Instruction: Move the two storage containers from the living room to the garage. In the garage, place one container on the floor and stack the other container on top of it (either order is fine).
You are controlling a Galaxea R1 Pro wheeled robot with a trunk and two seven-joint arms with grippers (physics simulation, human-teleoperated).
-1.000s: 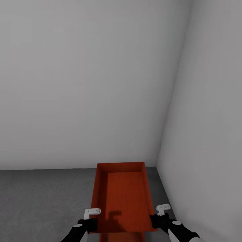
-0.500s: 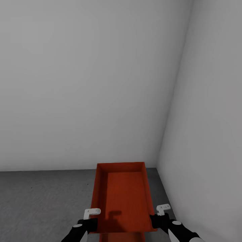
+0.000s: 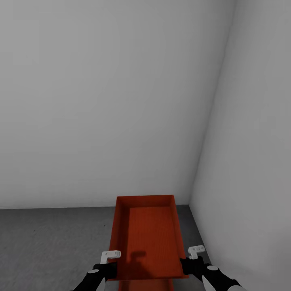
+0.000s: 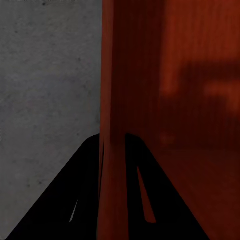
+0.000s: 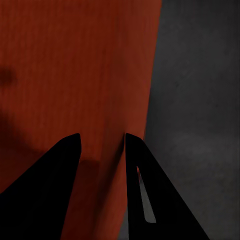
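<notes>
An orange-red storage container [image 3: 147, 234] hangs in front of me over the dark grey concrete floor [image 3: 52, 242] of the garage, near a corner. My left gripper [image 3: 109, 268] is shut on its left wall and my right gripper [image 3: 186, 264] is shut on its right wall. In the left wrist view the black fingers straddle the ribbed wall of the container [image 4: 170, 100], with the left gripper [image 4: 112, 137] closed on it. The right wrist view shows the same container [image 5: 75, 65] clamped by the right gripper [image 5: 102, 135]. A strip of the same orange-red [image 3: 147, 285] shows beneath its near edge; I cannot tell what it is.
A plain pale grey back wall [image 3: 105, 101] stands just beyond the container's far end. A second grey wall [image 3: 254, 161] runs close along the right. Bare concrete floor [image 4: 50, 75] stretches to the left, and a narrow band of floor [image 5: 200, 100] lies on the right.
The line where wall meets floor sits slightly lower in the picture, so the camera has shifted a little. The container and both grippers keep their hold and place.
</notes>
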